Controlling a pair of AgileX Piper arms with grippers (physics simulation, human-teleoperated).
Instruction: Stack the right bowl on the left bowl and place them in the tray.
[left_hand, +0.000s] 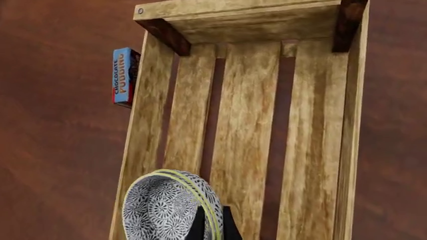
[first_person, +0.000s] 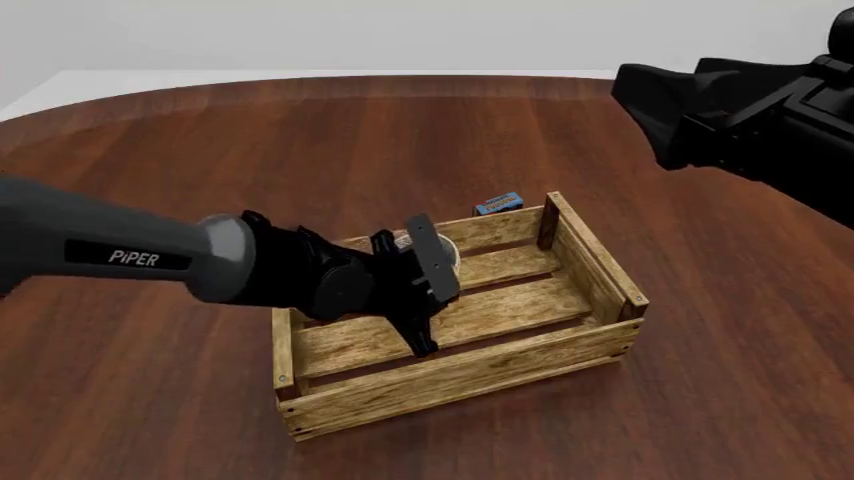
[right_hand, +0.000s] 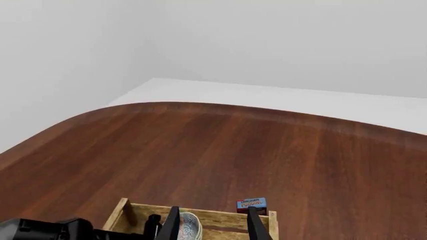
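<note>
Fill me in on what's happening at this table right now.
The left gripper is over the wooden tray, gripping the stacked speckled bowls by the rim, one nested in the other. Whether they rest on the slats yet is unclear. The right gripper is raised and held back, empty, with its jaws apart. A small blue pudding box lies on the table just outside the tray's far wall.

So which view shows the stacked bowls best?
The left wrist view: the bowls show their speckled inside and doubled pale rims, held by the left claw over the tray. The front view shows only a sliver behind the claw; the right wrist view a small part.
</note>
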